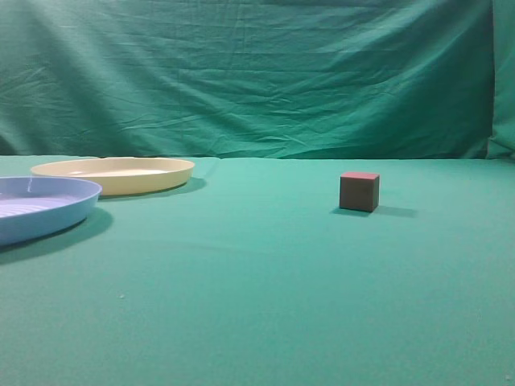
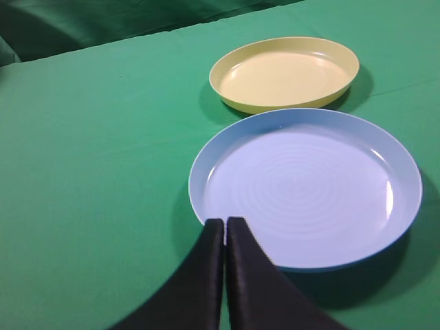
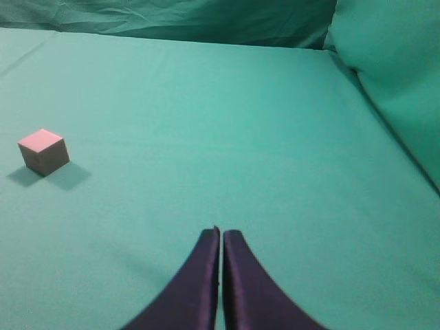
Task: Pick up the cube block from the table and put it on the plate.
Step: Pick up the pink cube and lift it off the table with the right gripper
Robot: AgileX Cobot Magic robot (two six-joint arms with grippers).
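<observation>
The cube block [image 1: 359,191] sits on the green table [image 1: 257,305], right of centre, with a reddish-pink top and dark brown sides. It also shows at the far left of the right wrist view [image 3: 43,151]. The pale yellow plate [image 1: 113,174] lies at the back left; in the left wrist view [image 2: 284,73] it is beyond the blue plate and empty. My left gripper [image 2: 225,221] is shut and empty, its tips at the near rim of the blue plate. My right gripper [image 3: 221,232] is shut and empty, well to the right of the cube. Neither gripper shows in the exterior view.
A light blue plate [image 1: 40,207] lies at the left edge, in front of the yellow plate; it shows empty in the left wrist view [image 2: 306,185]. A wrinkled green backdrop [image 1: 257,72] rises behind the table and along its right side [image 3: 392,62].
</observation>
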